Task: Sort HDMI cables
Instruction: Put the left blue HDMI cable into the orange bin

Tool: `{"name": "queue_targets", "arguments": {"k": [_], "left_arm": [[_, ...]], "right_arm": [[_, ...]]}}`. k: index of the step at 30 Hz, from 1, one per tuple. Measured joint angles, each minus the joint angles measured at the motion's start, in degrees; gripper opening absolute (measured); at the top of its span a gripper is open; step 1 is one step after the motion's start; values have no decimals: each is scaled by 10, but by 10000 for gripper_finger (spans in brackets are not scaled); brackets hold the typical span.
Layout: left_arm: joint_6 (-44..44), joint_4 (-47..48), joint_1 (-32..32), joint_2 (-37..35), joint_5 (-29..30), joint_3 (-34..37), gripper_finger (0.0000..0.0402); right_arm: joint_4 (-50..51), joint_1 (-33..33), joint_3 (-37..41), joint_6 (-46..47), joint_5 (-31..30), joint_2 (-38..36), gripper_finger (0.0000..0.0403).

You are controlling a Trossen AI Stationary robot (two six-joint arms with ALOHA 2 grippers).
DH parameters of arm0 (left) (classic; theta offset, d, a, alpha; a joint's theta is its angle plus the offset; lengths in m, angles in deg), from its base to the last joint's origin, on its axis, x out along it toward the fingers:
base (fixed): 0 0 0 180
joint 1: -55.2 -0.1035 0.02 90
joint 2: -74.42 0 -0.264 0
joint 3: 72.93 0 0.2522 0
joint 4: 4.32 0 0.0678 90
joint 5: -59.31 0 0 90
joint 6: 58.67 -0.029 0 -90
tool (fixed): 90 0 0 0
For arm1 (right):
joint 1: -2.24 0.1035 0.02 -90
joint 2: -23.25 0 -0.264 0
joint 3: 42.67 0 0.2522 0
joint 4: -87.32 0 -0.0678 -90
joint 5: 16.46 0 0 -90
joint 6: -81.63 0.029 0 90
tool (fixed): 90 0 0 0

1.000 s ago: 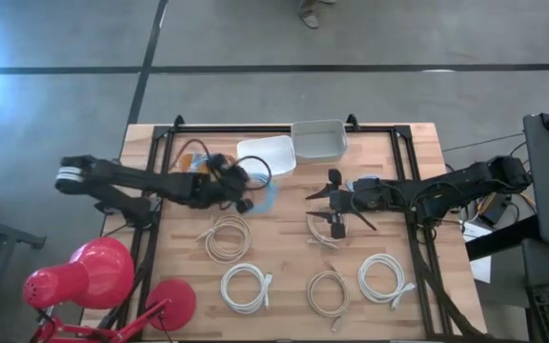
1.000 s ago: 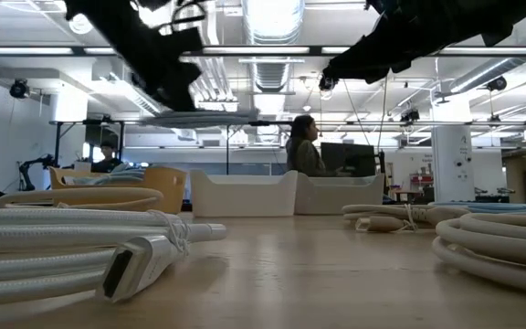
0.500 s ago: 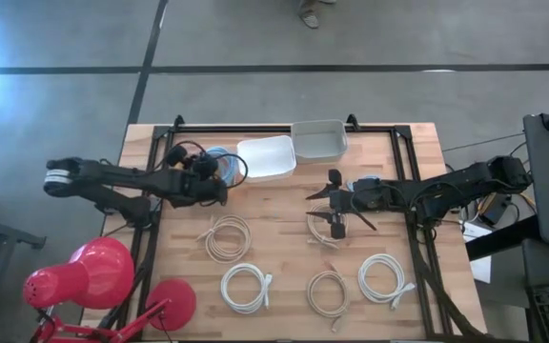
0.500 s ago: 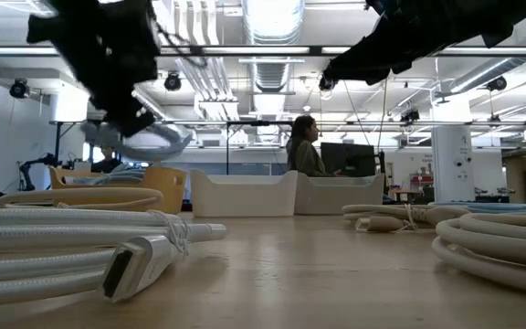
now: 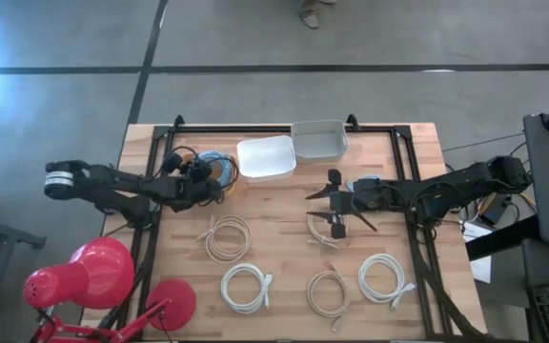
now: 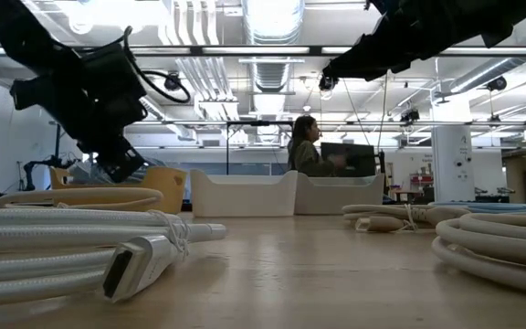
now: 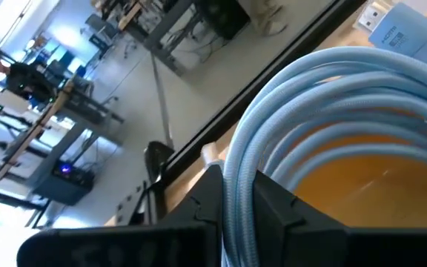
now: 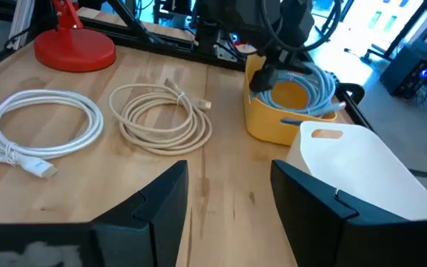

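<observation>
left claw (image 5: 206,181) gripping blue cable (image 7: 332,96) (over yellow bin (image 8: 273,122)) | right claw (image 5: 332,203) part open

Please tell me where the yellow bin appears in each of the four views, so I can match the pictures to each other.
High view: yellow bin at the table's far left, mostly hidden under the left claw and a light blue cable.
Low view: left of centre, behind the dark left arm.
Left wrist view: its yellow inside shows under the blue coil.
Right wrist view: upper middle.
Shared landmark: the white bin beside it.
</observation>
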Motion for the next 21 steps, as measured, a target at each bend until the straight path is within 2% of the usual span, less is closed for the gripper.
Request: {"name": "queue_targets", "arguments": {"k": [6,15,21], "left_arm": [[-10,-9,0,0,-40,-2,82],[-12,-7,0,-3,-46,-27,162],[-11,54,1,-4,-71,-79,192]], "right_arm": [[0,-4,0,-6,0,0,187],[0,-14,0,10,-1,0,187],[0,-14,0,30,-2,0,187]]}}
